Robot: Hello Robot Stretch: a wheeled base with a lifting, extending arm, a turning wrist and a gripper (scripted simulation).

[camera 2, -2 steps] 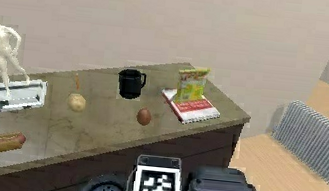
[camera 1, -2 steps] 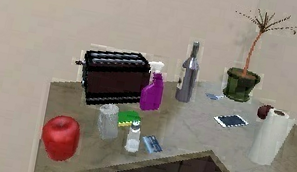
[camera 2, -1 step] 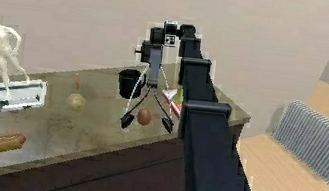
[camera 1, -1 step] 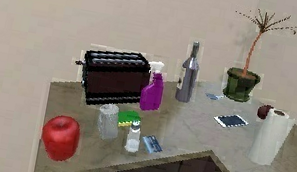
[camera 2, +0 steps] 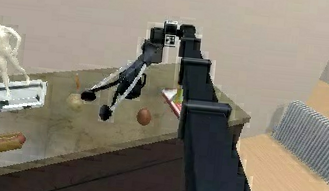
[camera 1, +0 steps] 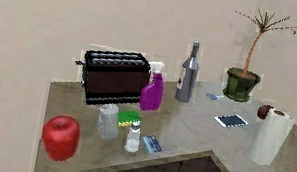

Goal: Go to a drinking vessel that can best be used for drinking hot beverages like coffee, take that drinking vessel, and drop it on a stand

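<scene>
Reaching well here meant holding the base steady and easing the arm point(camera 2: 203, 117) along gently, because the long counter point(camera 2: 58, 134) across the arm side view's left and middle was crowded. The arm rose from the bottom edge toward the upper middle, and the gripper point(camera 2: 100, 101) slanted down to the left of it. It held nothing, and the pincer stood wide open. A tan potato-like lump point(camera 2: 74, 101) and a brown round blob point(camera 2: 144, 115) lay on the counter to either side of its far end. The brown round blob was an egg; the drinking vessel was the black mug behind the gripper's fingers. A white statue point(camera 2: 4, 48) stood at the far left and was best kept clear of.

In the forward view, a corner worktop point(camera 1: 199, 134) carried a black toaster point(camera 1: 115, 76) at upper middle and a paper roll point(camera 1: 272, 136) at right. A pale grey cup point(camera 1: 108, 121) sat at lower middle near a red apple point(camera 1: 60, 137). A small dark red thing point(camera 1: 266, 112) was half hidden behind the paper roll. Which surface would serve as the stand was unclear.
</scene>
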